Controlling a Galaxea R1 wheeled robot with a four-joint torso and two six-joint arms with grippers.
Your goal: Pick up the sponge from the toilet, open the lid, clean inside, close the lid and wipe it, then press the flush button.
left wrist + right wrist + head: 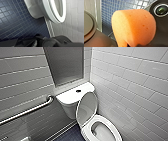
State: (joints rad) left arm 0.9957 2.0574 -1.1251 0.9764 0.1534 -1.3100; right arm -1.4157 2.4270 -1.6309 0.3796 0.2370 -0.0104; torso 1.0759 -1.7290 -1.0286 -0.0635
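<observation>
Toilet seen from above, set in a tiled corner with a grab bar on the adjoining wall. The lid stands raised and leans back against the tank, just below the dark flush button on the flat tank top, so the opening step appears complete. The sponge hangs close before the right wrist camera, above the blue tiled floor and clear of the toilet. The right gripper is judged to be clenched on the sponge's near end, though the fingers themselves are hard to make out. The left gripper is a dark, indistinct mass low beside the outer wall of the bowl, and whether it is released or clenched cannot be told. The step in hand is judged to be cleaning inside. The next move calls for carrying the sponge over the rim and down against the inner wall without knocking the upright lid. The bowl is open, with a pale, smooth interior in which no loose object shows. Whether water stands at the bottom is not clear.
</observation>
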